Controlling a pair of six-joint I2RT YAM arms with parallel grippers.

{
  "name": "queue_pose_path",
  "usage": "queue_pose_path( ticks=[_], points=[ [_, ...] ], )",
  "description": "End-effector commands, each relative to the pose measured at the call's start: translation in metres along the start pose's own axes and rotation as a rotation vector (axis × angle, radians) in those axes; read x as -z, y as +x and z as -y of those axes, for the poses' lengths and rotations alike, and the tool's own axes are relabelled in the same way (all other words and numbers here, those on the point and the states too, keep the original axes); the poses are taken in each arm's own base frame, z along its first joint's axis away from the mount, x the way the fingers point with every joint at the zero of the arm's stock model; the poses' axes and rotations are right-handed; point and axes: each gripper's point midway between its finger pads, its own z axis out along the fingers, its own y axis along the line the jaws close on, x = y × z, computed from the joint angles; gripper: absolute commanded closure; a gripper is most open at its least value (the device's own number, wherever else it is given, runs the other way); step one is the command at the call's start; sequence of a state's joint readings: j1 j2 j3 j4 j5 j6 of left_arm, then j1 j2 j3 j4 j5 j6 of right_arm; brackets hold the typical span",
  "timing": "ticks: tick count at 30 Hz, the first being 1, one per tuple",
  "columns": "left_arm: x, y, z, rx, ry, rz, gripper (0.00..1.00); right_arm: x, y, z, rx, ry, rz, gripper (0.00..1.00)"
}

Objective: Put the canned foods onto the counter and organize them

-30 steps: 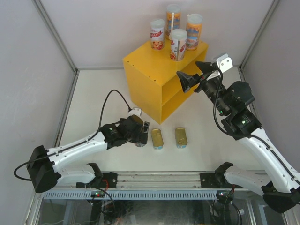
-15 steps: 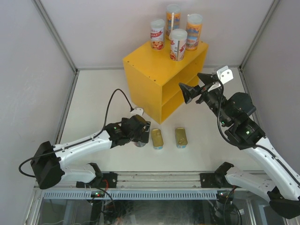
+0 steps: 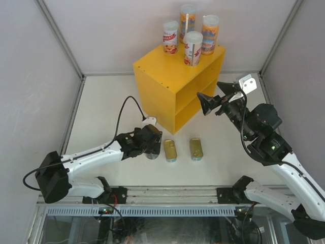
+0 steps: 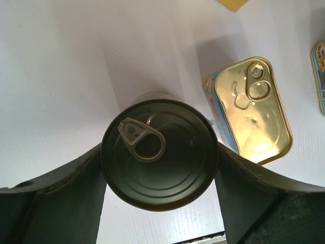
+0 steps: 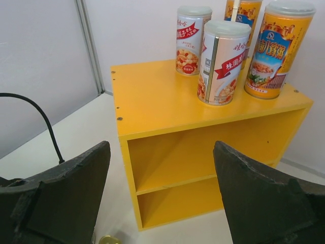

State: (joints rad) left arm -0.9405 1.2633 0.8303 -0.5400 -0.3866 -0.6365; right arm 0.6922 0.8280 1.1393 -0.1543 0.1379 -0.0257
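Four tall slim cans (image 3: 193,48) (image 5: 223,61) stand on top of the yellow counter (image 3: 162,76) (image 5: 152,96). On the white table in front of it lie two flat gold-topped tins (image 3: 170,150) (image 3: 196,148); the left wrist view shows one of them (image 4: 254,109) just right of the dark round tin (image 4: 167,173). My left gripper (image 3: 151,148) (image 4: 159,152) is low over the table. It is shut on the dark tin, a finger touching each side. My right gripper (image 3: 209,90) (image 5: 161,152) hangs open and empty in the air, facing the counter's open shelves.
A black cable (image 3: 124,109) loops from the left arm across the table left of the counter. Grey walls with metal frame posts enclose the table on three sides. The second flat tin's edge (image 4: 320,76) shows at the right of the left wrist view.
My left gripper has closed from wide open onto the dark round tin. The right gripper has drifted slightly right and down, away from the counter, still open.
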Motion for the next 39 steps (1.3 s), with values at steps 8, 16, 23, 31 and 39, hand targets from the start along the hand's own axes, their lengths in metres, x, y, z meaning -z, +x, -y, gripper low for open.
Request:
queue_pose_path(
  ticks=[8, 16, 23, 31, 39],
  points=[
    [0.023, -0.024, 0.003, 0.016, 0.044, 0.102, 1.00, 0.004, 0.006, -0.007, -0.029, -0.003, -0.003, 0.19],
    [0.074, -0.074, -0.002, 0.018, 0.056, 0.245, 1.00, 0.000, 0.007, -0.011, -0.034, -0.010, -0.003, 0.19],
    [0.132, -0.125, -0.010, 0.025, 0.058, 0.372, 1.00, -0.001, 0.000, -0.013, -0.038, -0.017, 0.017, 0.19],
    [0.203, -0.195, -0.014, -0.010, 0.037, 0.504, 1.00, -0.002, -0.005, -0.016, -0.041, -0.019, 0.030, 0.19],
    [0.261, -0.267, -0.013, -0.022, 0.035, 0.623, 1.00, -0.004, -0.015, -0.020, -0.036, -0.029, 0.046, 0.20]
  ],
)
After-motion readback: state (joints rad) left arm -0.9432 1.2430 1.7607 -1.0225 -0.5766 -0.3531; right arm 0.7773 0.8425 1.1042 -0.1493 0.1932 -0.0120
